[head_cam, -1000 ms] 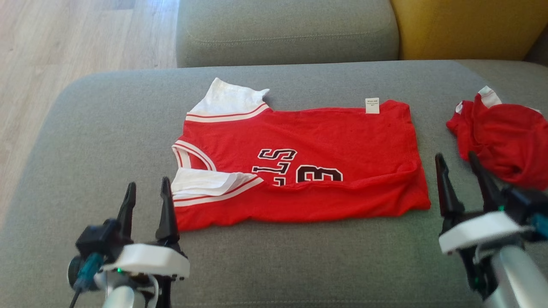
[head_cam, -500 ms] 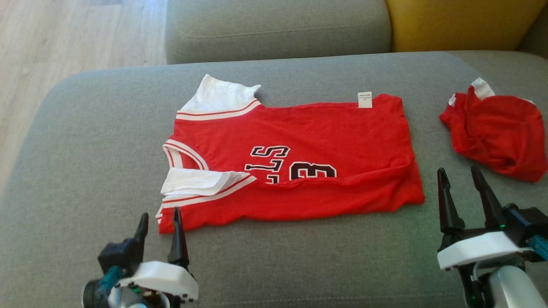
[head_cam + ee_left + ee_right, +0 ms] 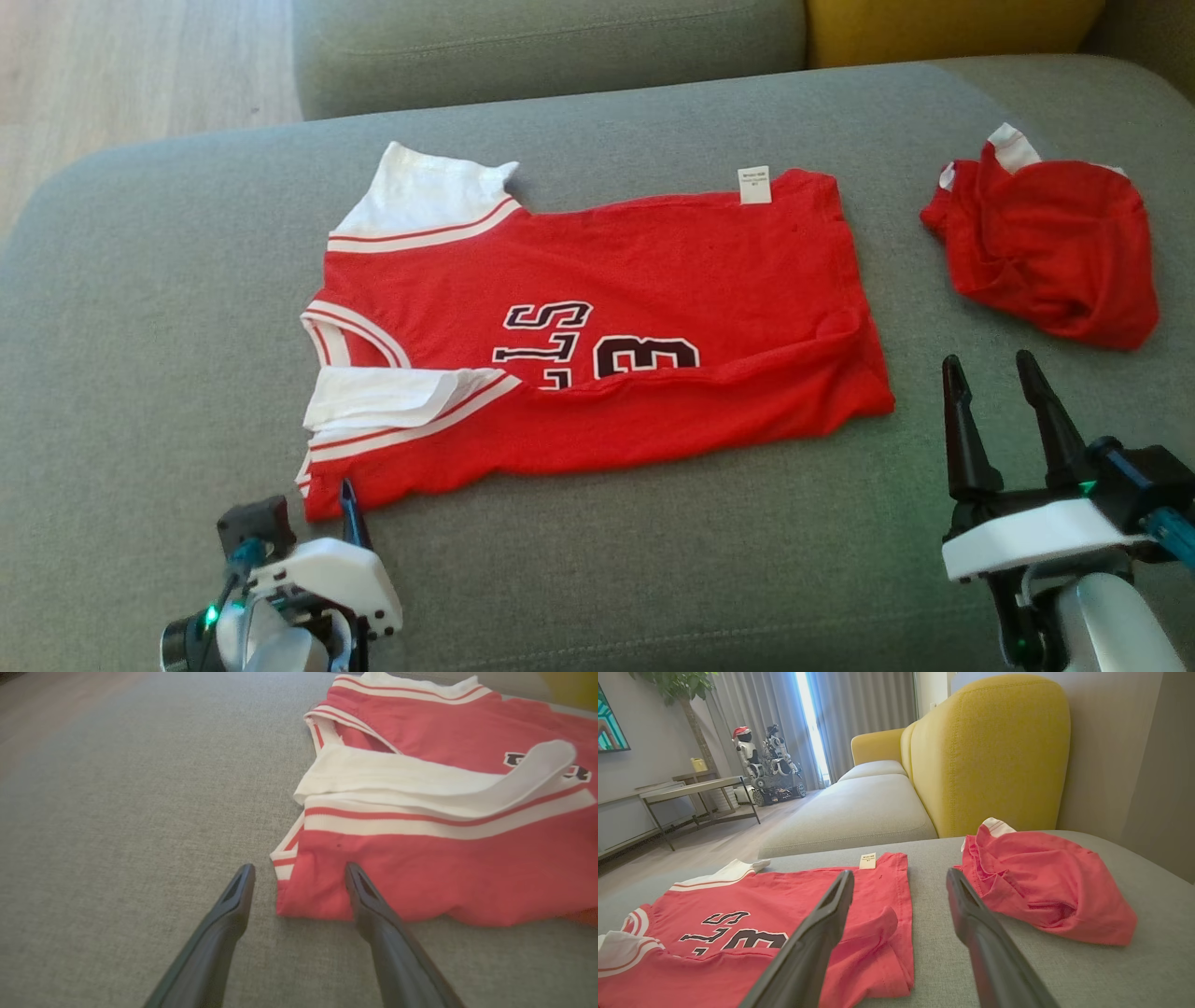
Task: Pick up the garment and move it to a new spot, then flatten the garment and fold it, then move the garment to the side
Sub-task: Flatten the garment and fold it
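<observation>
The garment (image 3: 597, 308) is a red jersey with white sleeves and black print. It lies flat on the grey sofa seat (image 3: 168, 308), its near long edge folded over. My left gripper (image 3: 313, 504) is open at the jersey's near left corner. In the left wrist view its fingers (image 3: 369, 900) straddle that corner of the garment (image 3: 444, 872), the right finger over the red cloth and the left over bare seat. My right gripper (image 3: 988, 359) is open and empty, just off the jersey's right edge. From the right wrist, the right gripper (image 3: 900, 873) points past the garment (image 3: 752, 900).
A second, crumpled red piece (image 3: 1046, 243) lies on the seat to the right, close to my right gripper, and shows as red cloth (image 3: 1045, 882) from the right wrist. Another grey seat section (image 3: 541, 47) and the yellow backrest are behind. Wood floor (image 3: 121, 65) is at the far left.
The head camera has shifted, so the whole scene sits further up and left. My left gripper has dropped lower and come to the jersey's near left corner. Both grippers stay open.
</observation>
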`<state>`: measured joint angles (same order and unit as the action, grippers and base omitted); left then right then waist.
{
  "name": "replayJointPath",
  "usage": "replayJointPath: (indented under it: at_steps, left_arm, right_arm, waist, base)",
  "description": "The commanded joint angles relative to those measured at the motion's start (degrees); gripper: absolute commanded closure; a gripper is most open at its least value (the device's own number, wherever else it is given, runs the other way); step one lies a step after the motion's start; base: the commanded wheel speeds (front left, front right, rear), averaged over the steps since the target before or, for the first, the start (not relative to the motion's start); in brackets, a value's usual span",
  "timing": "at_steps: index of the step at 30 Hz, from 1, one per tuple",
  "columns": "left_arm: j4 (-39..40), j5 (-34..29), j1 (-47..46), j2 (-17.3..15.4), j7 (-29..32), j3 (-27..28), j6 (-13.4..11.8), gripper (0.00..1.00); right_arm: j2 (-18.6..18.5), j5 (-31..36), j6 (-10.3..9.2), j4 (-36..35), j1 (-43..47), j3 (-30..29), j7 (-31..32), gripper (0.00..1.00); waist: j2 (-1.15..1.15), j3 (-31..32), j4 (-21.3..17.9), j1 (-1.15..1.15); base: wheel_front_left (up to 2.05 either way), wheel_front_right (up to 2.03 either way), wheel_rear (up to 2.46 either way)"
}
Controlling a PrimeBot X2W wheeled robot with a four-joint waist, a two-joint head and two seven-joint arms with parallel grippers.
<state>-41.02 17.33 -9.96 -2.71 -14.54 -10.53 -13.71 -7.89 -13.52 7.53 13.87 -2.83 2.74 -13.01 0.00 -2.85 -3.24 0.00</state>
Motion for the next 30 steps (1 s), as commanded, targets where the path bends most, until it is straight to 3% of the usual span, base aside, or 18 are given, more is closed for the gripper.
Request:
replayJointPath:
  at_steps: [1, 10, 18, 19, 21, 24, 30]
  left_arm:
    - [0.4, 0.2, -2.7, -0.4, -0.5, 1.8, -0.2, 0.00]
    - [-6.9, 0.6, -6.4, -0.6, -0.5, 1.3, 1.1, 0.00]
    - [-11.9, 1.2, -9.5, -0.9, 3.1, -0.6, 5.0, 0.00]
    - [-12.3, 1.2, -9.8, -0.9, 3.5, -0.8, 5.5, 0.49]
    - [-12.9, 1.4, -10.3, -1.0, 3.8, -1.1, 6.3, 1.00]
    - [-12.5, 1.8, -10.7, -1.3, 2.7, -1.0, 7.0, 1.00]
    - [-7.6, 1.9, -10.4, -1.7, 0.0, 0.5, 5.3, 1.00]
  right_arm:
    - [-0.4, 0.0, -0.04, -1.9, -2.1, 0.9, 0.1, 0.00]
    - [-0.4, -1.4, -0.04, -2.5, -2.4, 1.1, 0.4, 0.00]
    - [-0.6, -1.7, -0.04, -2.8, -2.9, 0.5, 0.6, 0.00]
    - [-0.5, -1.7, -0.04, -2.8, -3.0, 0.4, 0.6, 0.00]
    - [-0.5, -1.6, -0.04, -2.7, -2.9, 0.2, 0.7, 0.00]
    - [-0.4, -1.5, -0.04, -2.4, -2.6, 0.0, 0.8, 0.00]
    - [1.0, -2.3, -0.04, 1.1, -2.6, -1.8, 4.8, 0.00]
  waist:
    - [0.00, -0.2, -0.3, 0.00]
    - [0.00, -0.8, -0.6, 0.00]
    - [0.00, -1.0, -0.3, 0.00]
    - [0.00, -1.0, -0.3, 0.00]
    - [0.00, -0.8, -0.2, 0.00]
    - [0.00, -0.5, 0.1, 0.00]
    - [0.00, 0.1, 1.1, 0.00]
  base:
    - [0.00, 0.00, 0.00]
    - [0.00, 0.00, 0.00]
    - [0.00, 0.00, 0.00]
    - [0.00, 0.00, 0.00]
    - [0.00, 0.00, 0.00]
    - [0.00, 0.00, 0.00]
    - [0.00, 0.00, 0.00]
